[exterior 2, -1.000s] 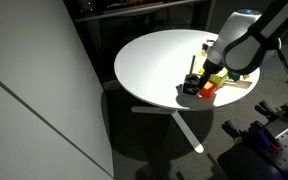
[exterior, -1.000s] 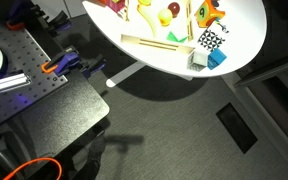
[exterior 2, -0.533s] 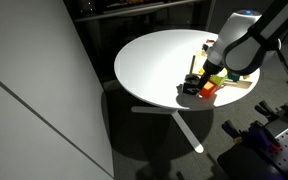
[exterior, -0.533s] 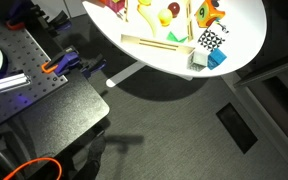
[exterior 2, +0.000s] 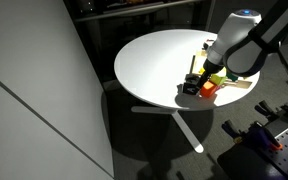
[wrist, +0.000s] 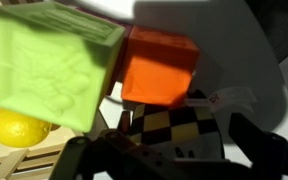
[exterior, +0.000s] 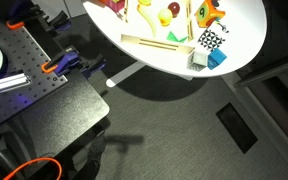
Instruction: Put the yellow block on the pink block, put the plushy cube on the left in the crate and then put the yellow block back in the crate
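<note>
In the wrist view the plushy cube point(wrist: 179, 130), with black-and-yellow checks, lies between my gripper's point(wrist: 174, 152) two dark fingers. A thin gap shows at the right finger, so the jaws are open around it. Just beyond it is the pink block point(wrist: 159, 75), which looks orange-red here. The pale yellow-green yellow block point(wrist: 49, 65) is against its left side. I cannot tell whether the yellow block rests on the pink block. In an exterior view the gripper point(exterior 2: 192, 78) is low over the dark cube point(exterior 2: 189, 89) near the table edge, beside the red block point(exterior 2: 208, 91), yellow block point(exterior 2: 217, 78) and crate point(exterior 2: 240, 86).
The round white table point(exterior 2: 154, 55) stands on a thin pedestal. A small round yellow piece point(wrist: 12, 128) lies by the crate slats point(wrist: 14, 165). An exterior view shows the crate point(exterior: 154, 41), a whiter patterned cube point(exterior: 211, 40), a teal block point(exterior: 217, 59) and toys point(exterior: 210, 12), with no arm in sight.
The arm's upper body has shifted slightly in an exterior view. The blocks and cube have not moved.
</note>
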